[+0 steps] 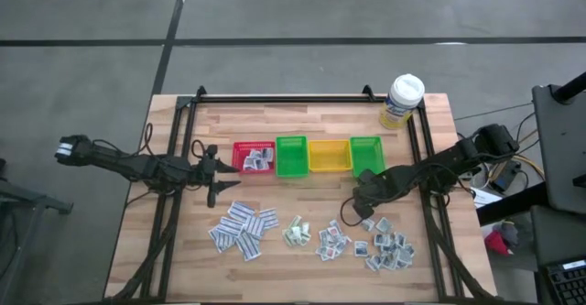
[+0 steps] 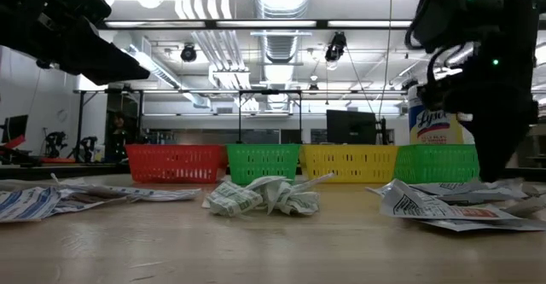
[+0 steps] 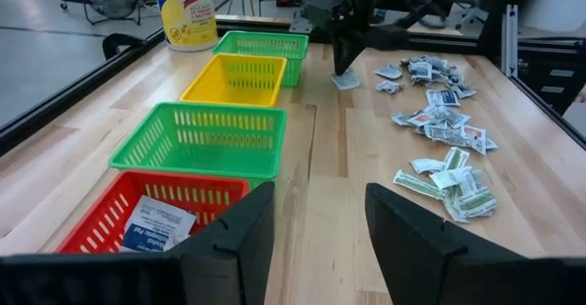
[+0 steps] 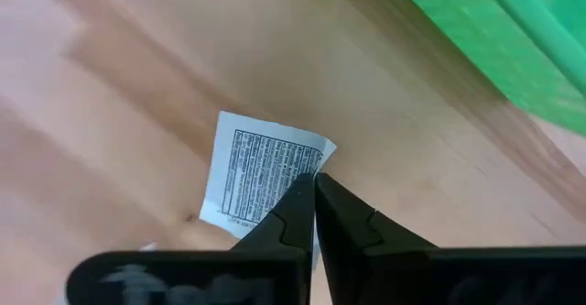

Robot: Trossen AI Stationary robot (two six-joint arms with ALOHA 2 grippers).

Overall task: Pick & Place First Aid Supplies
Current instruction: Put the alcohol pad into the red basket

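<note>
Right gripper (image 4: 314, 184) low over the table (image 1: 302, 259), centre-right of the high view, just below the right-hand green bin (image 1: 365, 155); fingertips pressed together on the edge of a single white packet (image 4: 256, 179) with grey print; packet is held just above the wood, apart from the piles, in the middle of the right wrist view.

Left gripper (image 3: 316, 223) at centre-left of the high view, beside the red bin (image 1: 254, 157); jaws partly open, nothing between them; hangs above the table.

First aid supplies: striped strip packets (image 1: 244, 228) lower left of centre in the high view; small green-print cluster (image 1: 295, 231) at lower centre; mixed squarish packets (image 1: 333, 241) just right of it; darker-print heap (image 1: 391, 249) lower right; a few packets already in the red bin.

Bins in a row across mid-frame: red, green (image 1: 291, 156), yellow (image 1: 329, 155), green; bottle with yellow label (image 1: 402, 101) upper right.
</note>
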